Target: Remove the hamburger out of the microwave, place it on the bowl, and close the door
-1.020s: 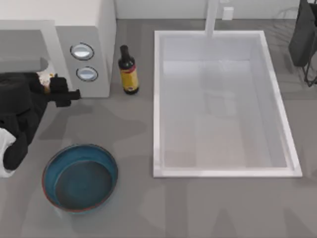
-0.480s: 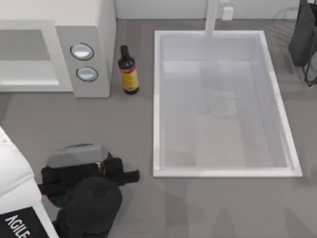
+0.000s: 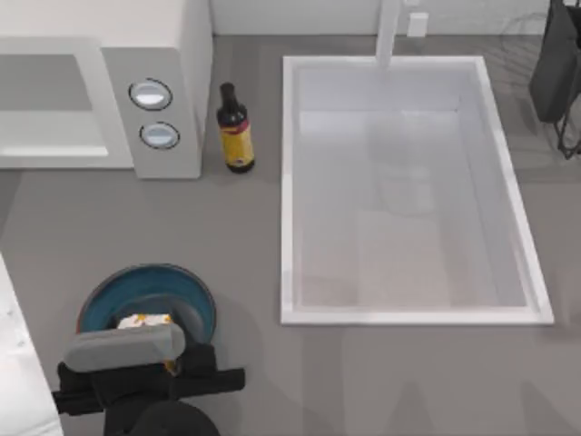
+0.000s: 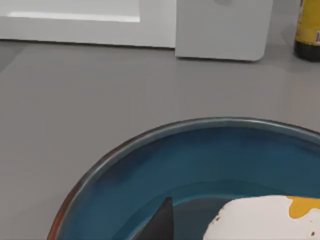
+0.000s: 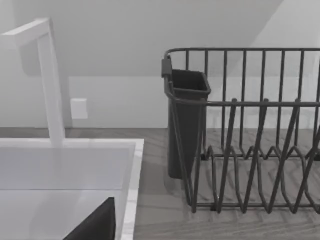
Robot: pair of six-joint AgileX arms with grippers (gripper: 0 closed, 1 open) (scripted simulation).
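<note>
Now: hamburger sits low inside bowl, under left gripper; finger state cannot tell. Paper wrap looks light, soft, crushable; side grip judged best. Microwave open, well apart. Right arm parked by sink.

microwave: table's far left
bottle: between microwave and sink
bowl: near left, in front of microwave
hamburger: in bowl
rack: right of sink
</note>
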